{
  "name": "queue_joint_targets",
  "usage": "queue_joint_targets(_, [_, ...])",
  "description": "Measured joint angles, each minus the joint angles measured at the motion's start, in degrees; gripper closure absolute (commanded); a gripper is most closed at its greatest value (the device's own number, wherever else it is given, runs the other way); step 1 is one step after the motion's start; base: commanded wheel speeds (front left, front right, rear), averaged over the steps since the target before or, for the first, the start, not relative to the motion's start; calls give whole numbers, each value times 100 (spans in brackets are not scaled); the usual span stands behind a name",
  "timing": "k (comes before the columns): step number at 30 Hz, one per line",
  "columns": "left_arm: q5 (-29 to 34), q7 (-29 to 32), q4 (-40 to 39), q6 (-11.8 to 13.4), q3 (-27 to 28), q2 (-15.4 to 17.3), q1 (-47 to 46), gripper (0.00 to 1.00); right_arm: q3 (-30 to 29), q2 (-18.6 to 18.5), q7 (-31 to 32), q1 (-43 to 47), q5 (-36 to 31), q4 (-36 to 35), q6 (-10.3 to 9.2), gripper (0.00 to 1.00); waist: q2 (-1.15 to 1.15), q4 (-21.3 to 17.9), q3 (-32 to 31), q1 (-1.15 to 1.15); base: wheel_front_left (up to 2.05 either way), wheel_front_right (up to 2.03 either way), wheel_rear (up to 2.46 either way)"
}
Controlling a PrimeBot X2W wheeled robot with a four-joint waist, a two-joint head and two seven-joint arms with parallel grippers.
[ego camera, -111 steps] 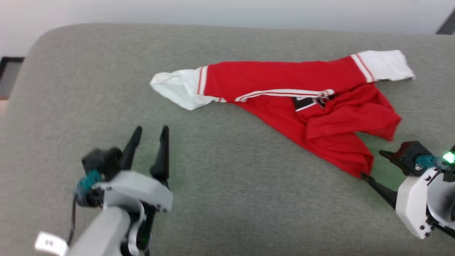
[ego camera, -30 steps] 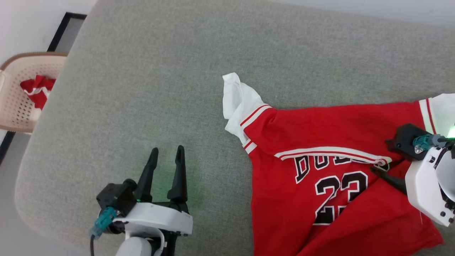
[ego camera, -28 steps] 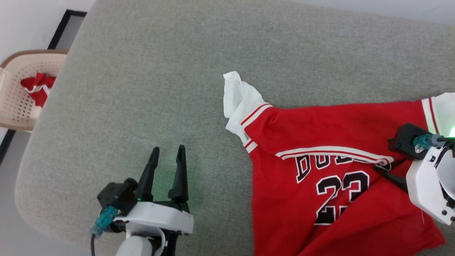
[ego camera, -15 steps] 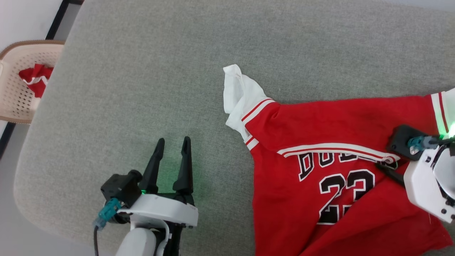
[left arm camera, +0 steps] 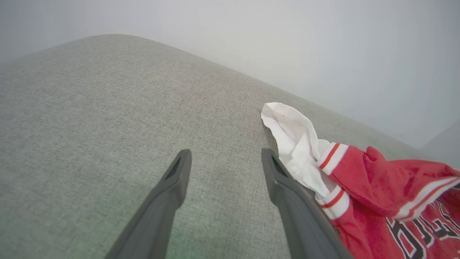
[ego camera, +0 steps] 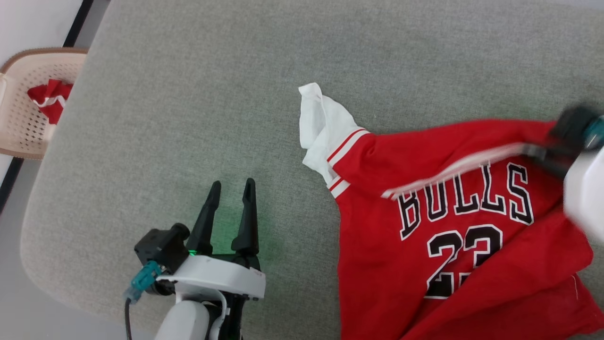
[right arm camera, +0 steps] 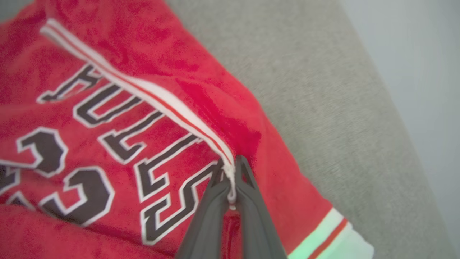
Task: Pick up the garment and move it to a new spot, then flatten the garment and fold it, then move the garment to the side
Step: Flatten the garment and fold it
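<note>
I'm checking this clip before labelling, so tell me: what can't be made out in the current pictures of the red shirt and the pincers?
Head view: right pincer blurred by motion, fingertips unreadable there.
Head view: garment, lower hem cut off by the bottom edge.
Head view: red cloth in the basket, too small to identify.
Left wrist view: whether the open left pincer touches the sofa, angle hides it.

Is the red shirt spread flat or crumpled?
Crumpled: the garment has its white sleeve bunched, its lower part folded over itself, and the right end effector pinches its striped trim.
</note>
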Motion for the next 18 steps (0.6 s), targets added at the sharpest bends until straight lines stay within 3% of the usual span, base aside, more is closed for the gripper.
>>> queue_joint_targets(7, [-98,-1,-69,3,-100,1,-77,0,-573,553,-223,-549,602,1276,0,100,0,42,187,0,0,0,0])
queue_joint_targets(18, [-402,-1,-157,37,-582,-1,-450,0,-1096,1711,-303,-1457,159,4163,0,100,0,454,585,0,0,0,0])
